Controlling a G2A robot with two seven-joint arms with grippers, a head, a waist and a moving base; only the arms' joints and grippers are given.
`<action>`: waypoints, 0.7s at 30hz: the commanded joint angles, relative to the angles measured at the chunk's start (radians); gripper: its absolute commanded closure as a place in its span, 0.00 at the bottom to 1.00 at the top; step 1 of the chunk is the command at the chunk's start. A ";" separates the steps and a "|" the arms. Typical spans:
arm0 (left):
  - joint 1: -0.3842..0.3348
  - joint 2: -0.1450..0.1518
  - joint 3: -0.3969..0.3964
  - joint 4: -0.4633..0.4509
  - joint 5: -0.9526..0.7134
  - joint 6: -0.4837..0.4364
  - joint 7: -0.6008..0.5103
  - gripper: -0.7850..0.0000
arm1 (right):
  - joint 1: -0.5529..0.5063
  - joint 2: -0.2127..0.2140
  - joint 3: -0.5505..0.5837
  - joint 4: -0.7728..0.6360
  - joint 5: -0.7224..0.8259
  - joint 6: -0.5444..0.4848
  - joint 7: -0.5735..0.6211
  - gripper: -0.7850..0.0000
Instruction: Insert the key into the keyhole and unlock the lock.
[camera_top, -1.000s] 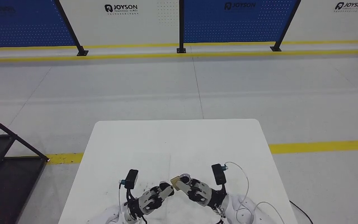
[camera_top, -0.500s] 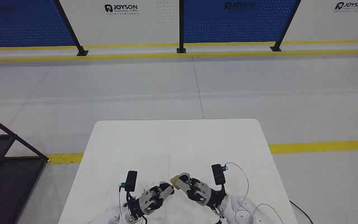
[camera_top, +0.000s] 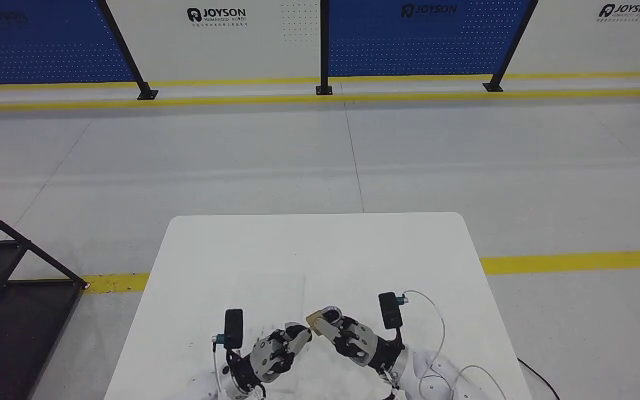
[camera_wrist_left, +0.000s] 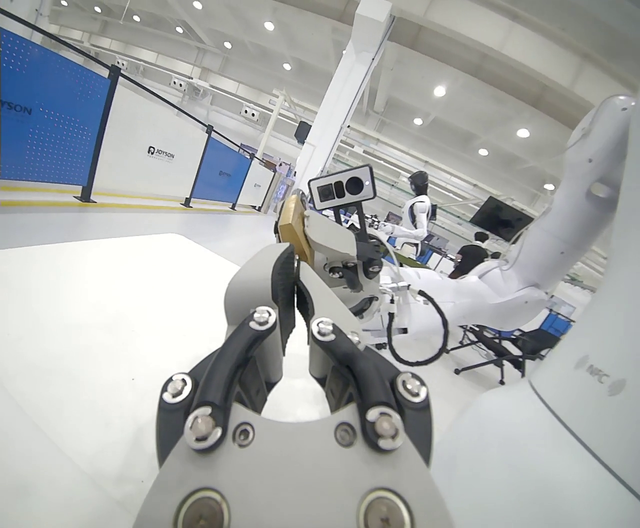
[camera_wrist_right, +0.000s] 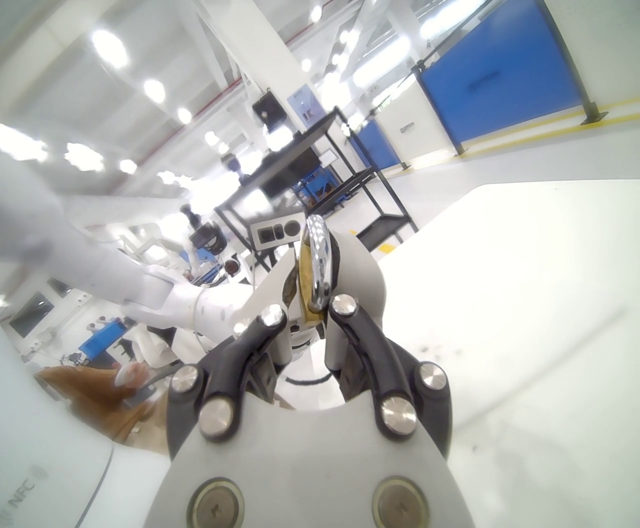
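A brass padlock (camera_top: 317, 321) with a chrome shackle (camera_wrist_right: 319, 260) is held above the near part of the white table (camera_top: 300, 250). My right gripper (camera_top: 328, 327) is shut on the padlock's brass body (camera_wrist_right: 303, 287), shackle pointing back toward the wrist. My left gripper (camera_top: 296, 337) faces it from the other side, its tips right at the padlock (camera_wrist_left: 291, 231). The black ribbed pads (camera_wrist_left: 284, 280) of the left gripper (camera_wrist_left: 292, 275) are pressed together. The key between them is hidden almost wholly, and so is the keyhole.
Both grippers hover close to the table's near edge, with bare white tabletop beyond them. A black rack (camera_top: 25, 290) stands off the table's left side. A thin cable (camera_top: 432, 318) loops beside the right arm.
The left arm has shifted slightly toward the near edge, its wrist camera now lower in the top view. The right gripper and padlock stay in place.
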 joint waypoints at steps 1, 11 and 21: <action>0.004 -0.002 -0.004 -0.004 0.022 0.031 0.009 1.00 | 0.000 0.000 0.000 -0.001 0.002 0.004 0.002 1.00; 0.029 -0.011 -0.015 -0.026 0.139 0.202 0.062 1.00 | 0.001 0.001 -0.001 -0.004 0.020 0.025 0.005 1.00; 0.052 -0.020 -0.025 -0.037 0.258 0.388 0.119 1.00 | 0.001 0.001 -0.002 -0.006 0.035 0.038 0.013 1.00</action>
